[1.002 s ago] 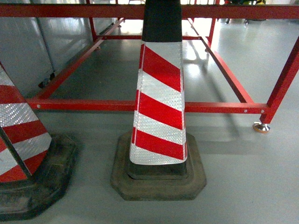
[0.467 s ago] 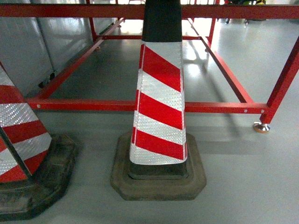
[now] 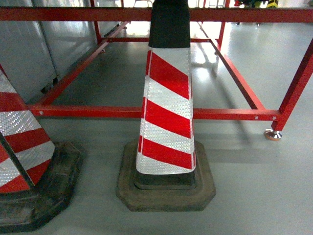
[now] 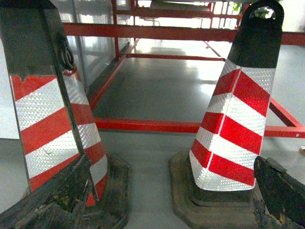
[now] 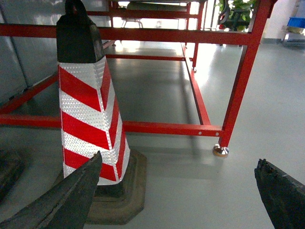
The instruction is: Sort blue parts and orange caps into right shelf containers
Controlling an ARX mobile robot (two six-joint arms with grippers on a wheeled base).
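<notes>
Compared with a moment ago, our head view has shifted only slightly: the cone (image 3: 166,103) sits a touch lower and the top red rail (image 3: 73,13) has dropped a little in the frame, so we judge the base or head is creeping or tilting, not travelling far. For the task this means we are not yet at work: we face the floor (image 3: 254,186), the striped cone in the middle, a second cone (image 3: 22,147) at the left edge, and the low red frame (image 3: 234,113) with its steel foot (image 3: 273,134) behind them. No orange caps, blue parts or crates show in the head view; only a small blue shape (image 5: 296,23) far off at the upper right of the right wrist view might be a container, too small to tell. The left gripper (image 4: 162,191) is held level well above the floor with its dark fingers spread wide, holding nothing, a cone on either side of its view. The right gripper (image 5: 176,191) is likewise spread wide and holds nothing, with the cone just behind its left finger (image 5: 62,200). We judge we must still turn away and find the shelf before any sorting begins. We read no brand, label or writing anywhere; the cones carry only red and white reflective stripes.
</notes>
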